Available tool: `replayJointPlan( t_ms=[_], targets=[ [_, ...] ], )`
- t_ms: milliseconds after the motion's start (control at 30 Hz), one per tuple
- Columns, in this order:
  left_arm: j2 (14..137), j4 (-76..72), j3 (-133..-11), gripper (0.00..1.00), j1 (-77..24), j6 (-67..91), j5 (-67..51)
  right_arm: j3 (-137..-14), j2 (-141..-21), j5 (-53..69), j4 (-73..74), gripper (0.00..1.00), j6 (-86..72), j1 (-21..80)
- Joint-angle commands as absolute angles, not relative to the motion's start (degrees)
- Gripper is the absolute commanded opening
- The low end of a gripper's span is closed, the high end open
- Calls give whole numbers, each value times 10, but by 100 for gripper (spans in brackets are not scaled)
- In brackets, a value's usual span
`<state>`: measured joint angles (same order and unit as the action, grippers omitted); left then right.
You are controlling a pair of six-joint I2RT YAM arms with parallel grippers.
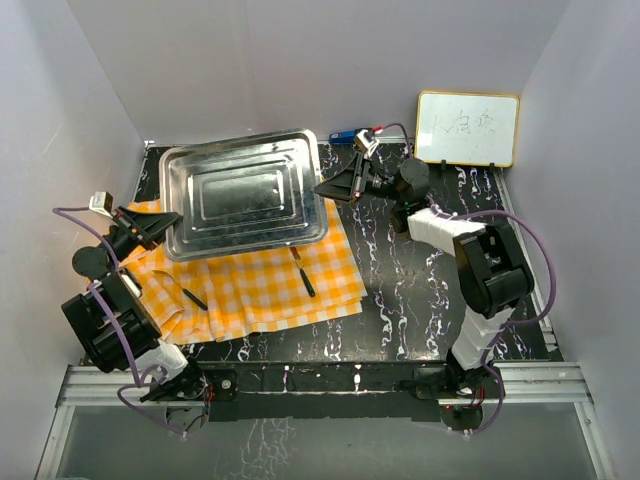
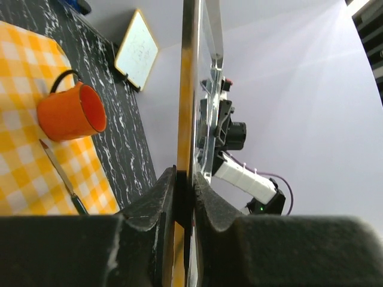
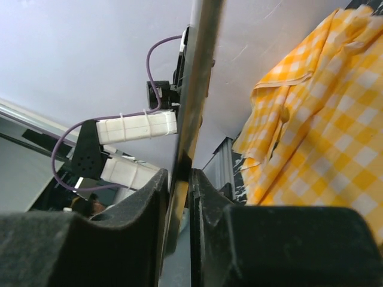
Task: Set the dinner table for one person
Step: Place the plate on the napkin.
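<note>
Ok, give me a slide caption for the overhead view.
Two-arm hold: left claw and right claw grip opposite edges of the steel tray over the checked cloth on the black table.

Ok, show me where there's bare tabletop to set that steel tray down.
Widest bare patch: the dinner table between the right edge of the checked cloth and the right arm. A narrow strip runs along the near edge below the cloth. Crowded: the cloth carries an orange mug and two utensils; the far corner holds a whiteboard and a blue object.

The dinner table (image 1: 420, 290) is flat, rectangular, black with white veining.
</note>
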<state>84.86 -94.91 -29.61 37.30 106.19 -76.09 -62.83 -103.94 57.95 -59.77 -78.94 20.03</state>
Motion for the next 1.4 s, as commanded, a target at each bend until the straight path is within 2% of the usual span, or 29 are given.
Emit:
replayJointPlan(
  t_ms=[0, 233, 400, 500, 633, 767, 867, 1100, 1367],
  targets=[
    [849, -879, -299, 0, 485, 1040, -628, -636, -966, 543, -576, 7, -702, 69],
    [856, -885, -303, 0, 494, 1042, -628, -664, -928, 490, -360, 7, -544, 58],
    [858, -888, -302, 0, 494, 1040, -636, -658, -925, 492, -356, 5, -541, 59],
    [854, -881, -304, 0, 494, 1032, -641, -654, -932, 498, -356, 0, -541, 61],
    [840, -854, -307, 0, 492, 1013, -642, -644, -938, 484, -336, 0, -522, 68],
    [825, -824, -319, 0, 479, 993, -645, -679, -943, 390, -170, 0, -380, 96],
    [796, -736, -337, 0, 469, 926, -650, -719, -961, 309, -54, 0, -290, 133],
    [713, -251, -418, 0, 459, 604, -589, -770, -1007, 203, 41, 0, -219, 202],
    [709, -256, -414, 0, 456, 615, -565, -786, -1041, 173, 39, 0, -197, 245]
  ],
)
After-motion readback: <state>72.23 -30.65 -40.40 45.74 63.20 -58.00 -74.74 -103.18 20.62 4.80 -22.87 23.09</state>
